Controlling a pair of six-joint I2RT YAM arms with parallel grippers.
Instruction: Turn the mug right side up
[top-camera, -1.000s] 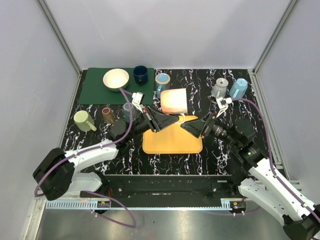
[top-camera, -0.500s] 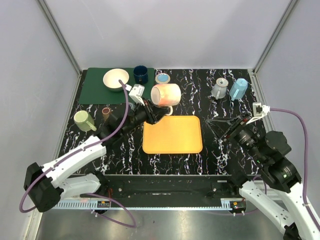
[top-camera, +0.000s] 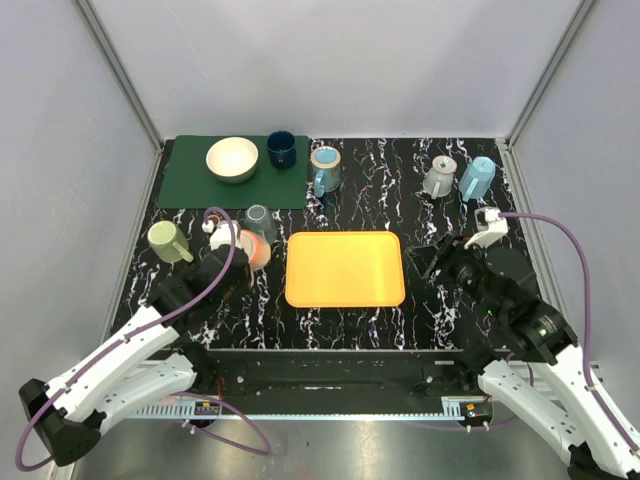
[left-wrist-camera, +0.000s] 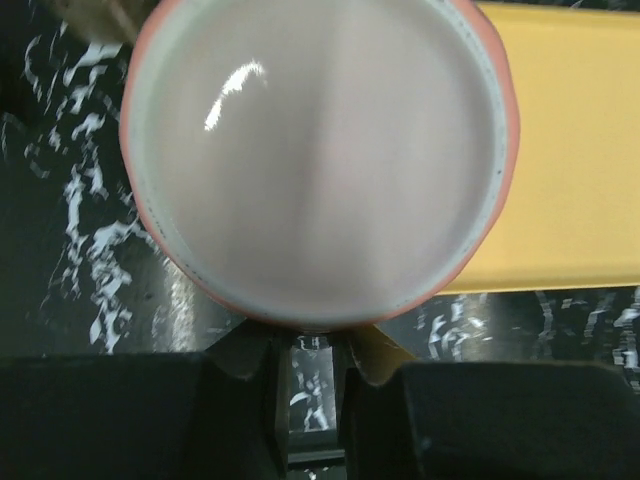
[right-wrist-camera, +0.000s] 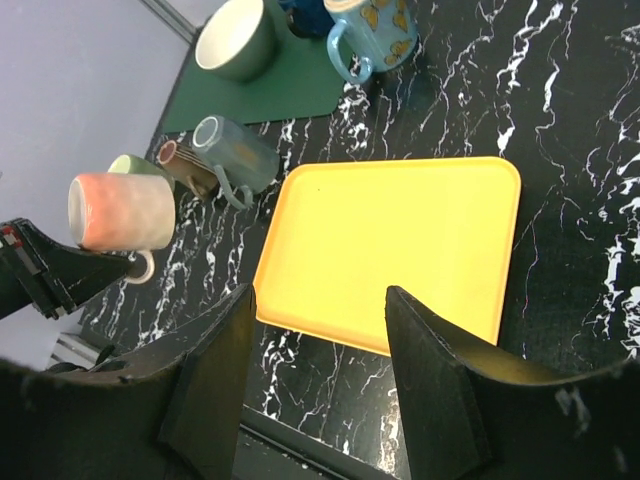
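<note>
The left gripper (left-wrist-camera: 312, 350) clamps the pink mug (left-wrist-camera: 320, 160) by its handle, empty inside, beside the yellow tray (top-camera: 345, 270); the right gripper (right-wrist-camera: 318, 295) is part open

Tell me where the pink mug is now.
In the top view the pink mug is left of the yellow tray, on the near side of the grey mug, its handle in the left pincer.
</note>
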